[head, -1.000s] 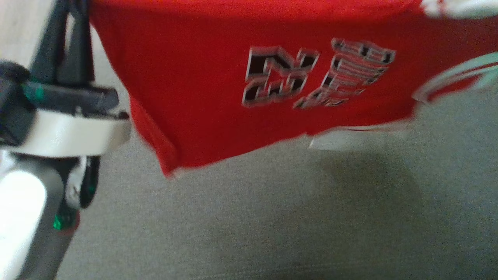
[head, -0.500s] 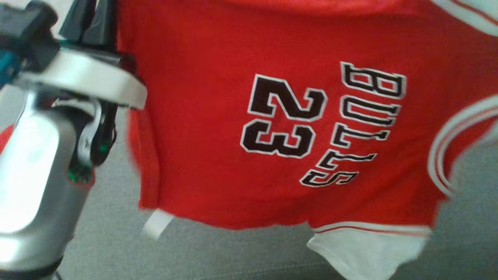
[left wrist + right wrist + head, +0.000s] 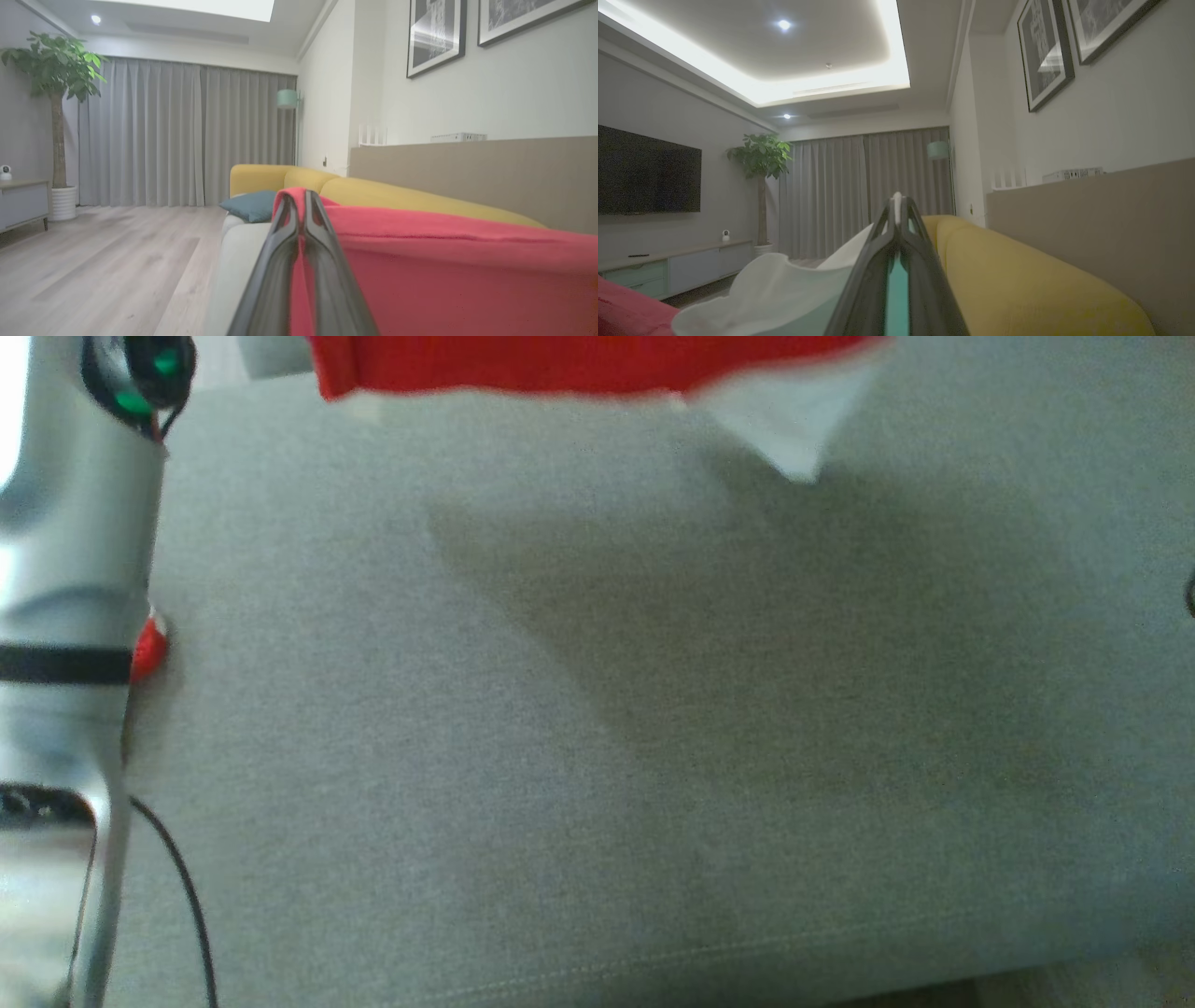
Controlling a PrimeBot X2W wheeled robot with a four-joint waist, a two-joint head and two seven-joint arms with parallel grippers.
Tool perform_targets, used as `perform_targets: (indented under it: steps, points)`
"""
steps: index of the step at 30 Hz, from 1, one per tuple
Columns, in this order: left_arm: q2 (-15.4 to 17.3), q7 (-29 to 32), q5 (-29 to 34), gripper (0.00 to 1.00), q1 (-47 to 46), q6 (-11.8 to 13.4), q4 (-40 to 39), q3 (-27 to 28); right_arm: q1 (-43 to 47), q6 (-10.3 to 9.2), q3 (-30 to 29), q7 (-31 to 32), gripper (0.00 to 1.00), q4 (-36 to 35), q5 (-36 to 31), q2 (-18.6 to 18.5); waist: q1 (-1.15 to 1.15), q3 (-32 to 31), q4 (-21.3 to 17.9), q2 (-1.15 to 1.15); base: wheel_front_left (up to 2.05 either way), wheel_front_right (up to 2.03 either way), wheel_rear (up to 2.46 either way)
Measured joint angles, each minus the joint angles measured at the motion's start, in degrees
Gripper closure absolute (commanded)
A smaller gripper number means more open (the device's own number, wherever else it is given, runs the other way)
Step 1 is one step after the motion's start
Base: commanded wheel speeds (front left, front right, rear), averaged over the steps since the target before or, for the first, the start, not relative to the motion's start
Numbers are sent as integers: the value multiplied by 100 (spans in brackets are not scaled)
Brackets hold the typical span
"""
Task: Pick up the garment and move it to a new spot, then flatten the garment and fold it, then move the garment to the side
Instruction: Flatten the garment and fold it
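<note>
The garment (image 3: pixel 560 364) is a red jersey with white trim, hanging in the air above the grey seat; its lower hem and a white corner (image 3: pixel 784 420) cross the top of the head view. In the left wrist view my left gripper (image 3: pixel 301 196) is shut on a red edge of the garment (image 3: pixel 444 261), which stretches away to the right. In the right wrist view my right gripper (image 3: pixel 897 198) is shut on the white trim, and the white cloth (image 3: pixel 784 294) sags down to the left of the fingers. My left forearm (image 3: pixel 75 569) stands at the head view's left edge.
Below the garment lies a wide grey seat cushion (image 3: pixel 607 728) with a seam near its front edge. A black cable (image 3: pixel 187 896) hangs by the left arm. A yellow sofa back (image 3: pixel 397 196) and a teal cushion (image 3: pixel 250 205) lie ahead, with the wall to the right.
The garment has moved up the head picture, while the seat has stayed in about the same place. The jersey's number and lettering have left the top of the picture, leaving the hem. Both grippers stay shut on the cloth.
</note>
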Motion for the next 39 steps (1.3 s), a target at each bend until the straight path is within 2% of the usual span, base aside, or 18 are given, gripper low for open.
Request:
perform_targets:
  steps: [3, 9, 14, 18, 21, 24, 25, 30, 35, 39]
  points:
    - [-160, -124, -10, 100, -190, -111, 895, -13, -194, 0, 534, -211, 100, 914, 127, 146, 0, 182, -54, 0, 0, 0, 0]
    - [-572, -208, -114, 100, 343, -287, 2484, -46, 78, 0, 1383, -296, 100, 2575, 409, 658, 1, 576, -99, 0, 0, 0, 0]
    - [-896, -243, -164, 100, 871, -402, 3277, -80, 481, 0, 1908, -412, 100, 3316, 595, 826, 1, 839, -43, 0, 0, 0, 0]
    - [-953, -256, -164, 100, 1117, -449, 3471, -94, 839, 0, 2237, -661, 100, 3474, 789, 861, 1, 897, 35, 0, 0, 0, 0]
    - [-938, -256, -160, 100, 1256, -439, 3355, -86, 1039, 0, 2372, -753, 100, 3460, 858, 843, 0, 831, 40, 0, 0, 0, 0]
    - [-899, -264, -66, 100, 1683, -383, 2808, -56, 1534, 0, 2477, -927, 100, 3238, 1055, 756, 0, 669, 41, 0, 0, 0, 0]
    - [-846, -264, -38, 100, 2181, -383, 2447, -13, 2003, 0, 2568, -1001, 100, 3021, 1166, 639, 0, 524, 38, 0, 0, 0, 0]
    - [-710, -263, -13, 100, 3773, -489, 1659, 175, 3512, 0, 2536, -1063, 100, 2267, 1436, 305, 0, 65, 44, 0, 0, 0, 0]
    - [-381, -254, -41, 100, 4812, -485, 892, 174, 4909, 0, 1929, -959, 100, 1307, 1524, 15, 0, -350, 96, 0, 0, 0, 0]
    - [-100, 198, -42, 100, 5484, -230, -181, 162, 5937, 0, 1218, -301, 100, 324, 1313, -36, 0, -581, 150, 0, 0, 0, 0]
